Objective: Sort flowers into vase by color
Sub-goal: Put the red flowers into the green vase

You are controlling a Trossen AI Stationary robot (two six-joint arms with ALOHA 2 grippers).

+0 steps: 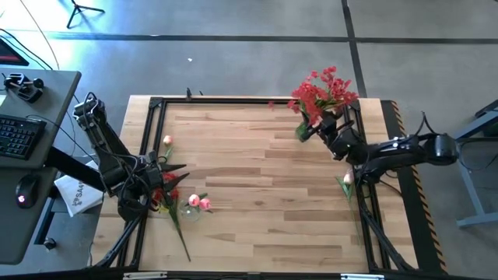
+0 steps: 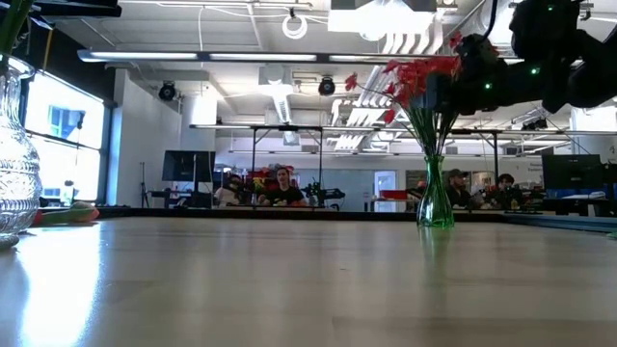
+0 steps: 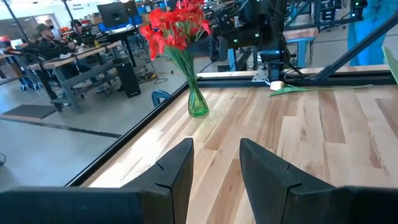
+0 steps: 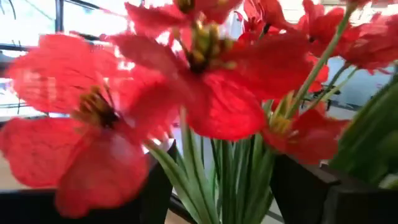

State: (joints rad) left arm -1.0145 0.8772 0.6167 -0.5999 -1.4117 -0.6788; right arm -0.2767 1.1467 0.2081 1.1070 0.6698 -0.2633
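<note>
My right gripper [image 1: 317, 127] is up among the red flowers [image 1: 323, 91] in the green glass vase [image 2: 435, 204] at the far right of the table [image 1: 264, 210]. Its 2 fingers [image 4: 155, 193] sit spread on either side of the green stems, though I cannot tell whether they grip any of them. My left gripper [image 3: 214, 163] hovers part-open and empty at the table's left edge. Nearby are 2 pink buds [image 1: 199, 203] in a clear glass vase, a red stem [image 1: 169, 198] and 1 more pink bud [image 1: 167, 141]. Another pink bud [image 1: 347, 180] lies near the right edge. The clear glass vase [image 2: 16, 164] stands on the left in the low view.
</note>
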